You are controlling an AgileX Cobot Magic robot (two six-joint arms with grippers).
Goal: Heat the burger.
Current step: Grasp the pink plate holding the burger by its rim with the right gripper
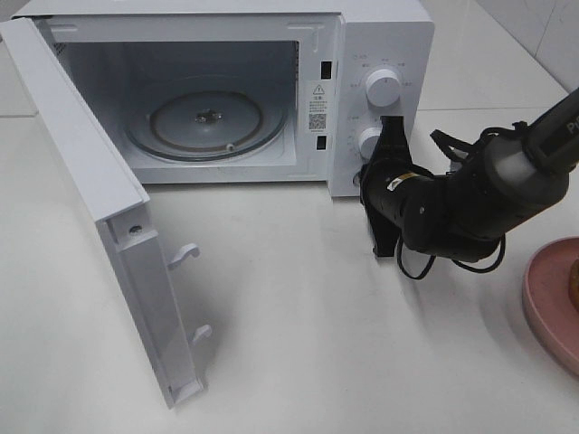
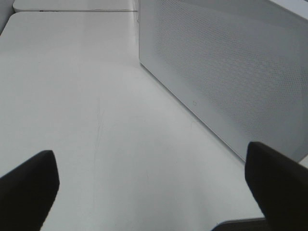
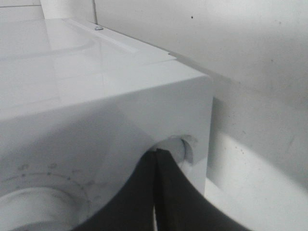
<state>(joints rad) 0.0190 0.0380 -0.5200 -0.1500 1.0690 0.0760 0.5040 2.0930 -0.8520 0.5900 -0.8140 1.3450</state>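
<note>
**Two grippers, one open microwave**

The left gripper point(image 2: 151, 185) hangs over the white table point(image 2: 72, 96). Its fingers point(image 2: 29, 185) are spread wide and hold nothing. Beside it stands a white dotted panel point(image 2: 226, 72). The microwave point(image 1: 380, 27) has its door point(image 1: 81, 190) swung fully open, and the glass turntable point(image 1: 208, 122) inside is bare. The right gripper point(image 3: 158, 161) has its fingertips pressed together, holding nothing, right at the round button below the lower knob point(image 1: 369, 140). At the far right edge lies a pink plate point(image 1: 547, 303). On it only a tan sliver of the burger point(image 1: 574, 282) shows.
</note>
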